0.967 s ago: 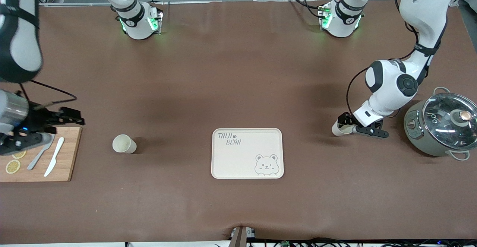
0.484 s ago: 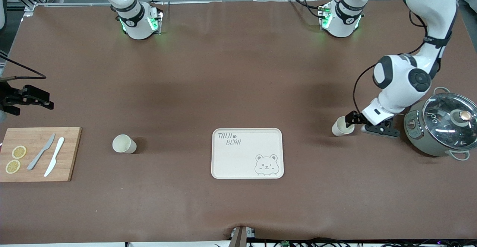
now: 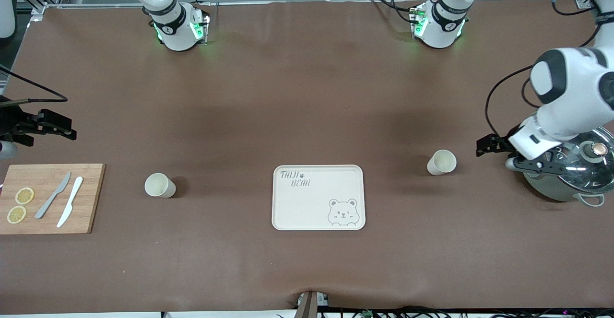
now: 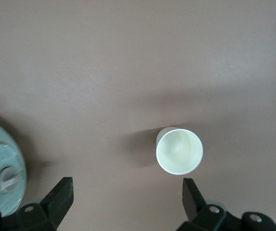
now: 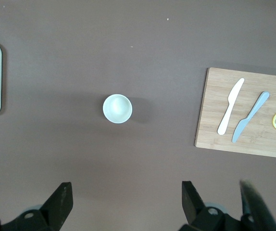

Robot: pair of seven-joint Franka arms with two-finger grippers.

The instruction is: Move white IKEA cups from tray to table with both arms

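Both end effectors are wide open and holding nothing. The left end effector point(image 3: 496, 152) has let go and pulled away: a second ago it was right at the cup toward the left arm's end of the worktop, and now it hangs up over the edge of the grey-green pot point(image 3: 566, 164), well clear of that cup point(image 3: 442, 161). In the left wrist view the cup point(image 4: 179, 150) stands upright and free just ahead of the spread fingers point(image 4: 60, 195).

The right end effector point(image 3: 45, 128) has likewise backed off; a second ago it was over the cutting board point(image 3: 50, 198), now it hovers clear of the board's edge that is farther from the front camera, out by the right arm's end of the worktop.

Taking the tray point(image 3: 318, 197) as the landmark: it is bare, only the lettering and the bear drawing on it. One cup point(image 3: 159, 185) sits well apart from it toward the right arm's end, the other well apart toward the left arm's end and slightly farther from the front camera than the tray. Both rest upright on the worktop point(image 3: 307, 92).

My read: the move looks done, and the arms are simply retreating.
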